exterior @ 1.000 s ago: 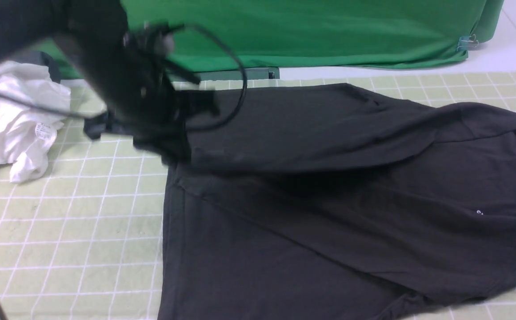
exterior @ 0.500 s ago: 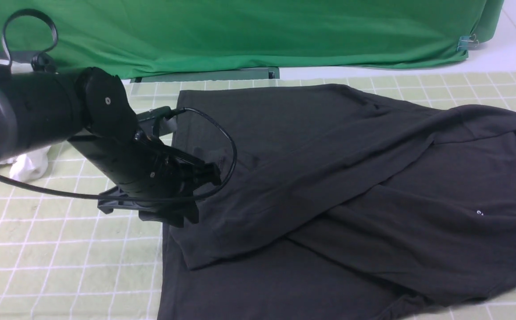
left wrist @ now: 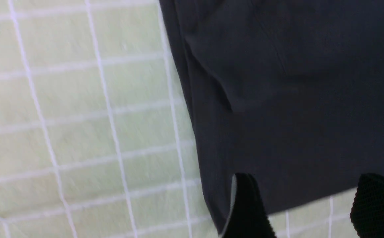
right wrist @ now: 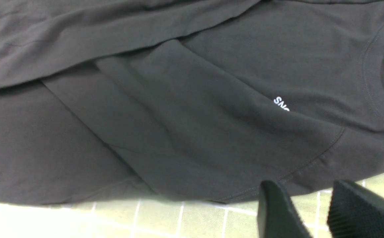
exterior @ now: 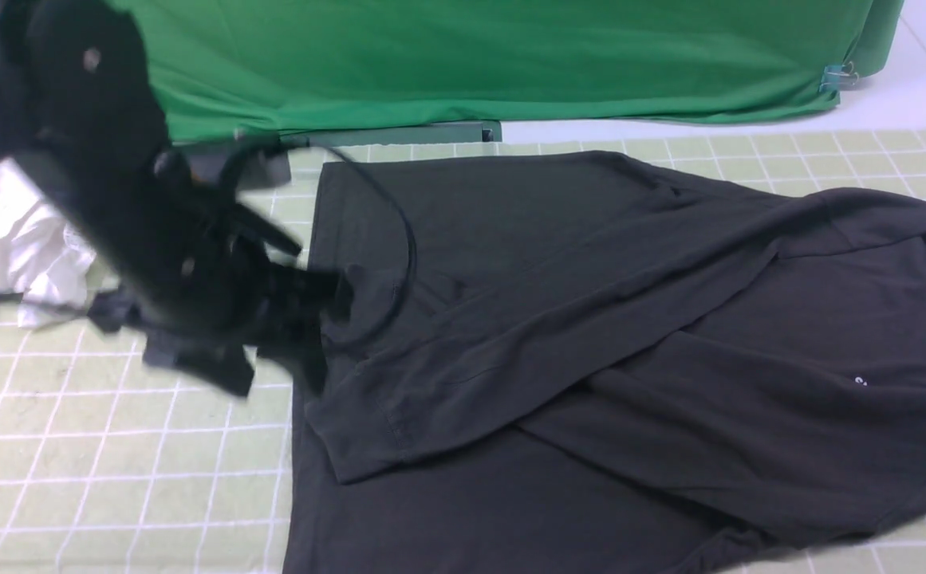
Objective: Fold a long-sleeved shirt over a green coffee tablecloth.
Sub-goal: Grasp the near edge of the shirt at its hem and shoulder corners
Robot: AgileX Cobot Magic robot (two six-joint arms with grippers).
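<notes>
Shirt [exterior: 590, 359] lay flat on the checked tablecloth [exterior: 112, 446], filling the front view from centre out to 3 and 5 o'clock, collar end toward 3. One sleeve [exterior: 526, 319] was folded diagonally across the body, its end toward 7 o'clock.

My left gripper [left wrist: 306, 180] hung at the shirt's 9 o'clock edge, badly blurred in the front view. The wrist cam showed both fingers [left wrist: 248, 208] spread wide w/ nothing betw. them, only shirt edge & tablecloth beneath. It was empty, and whether it touched the fabric I couldn't tell.

My right gripper [right wrist: 306, 191] hovered over the shirt's edge near the chest print [right wrist: 281, 104], jaws apart, gripping nothing.

At 9 o'clock a white garment [exterior: 24, 247] sat crumpled on the tablecloth, partly behind my left arm & well apart from the shirt. At 12 o'clock plain green fabric [exterior: 510, 56] hung across the back.
</notes>
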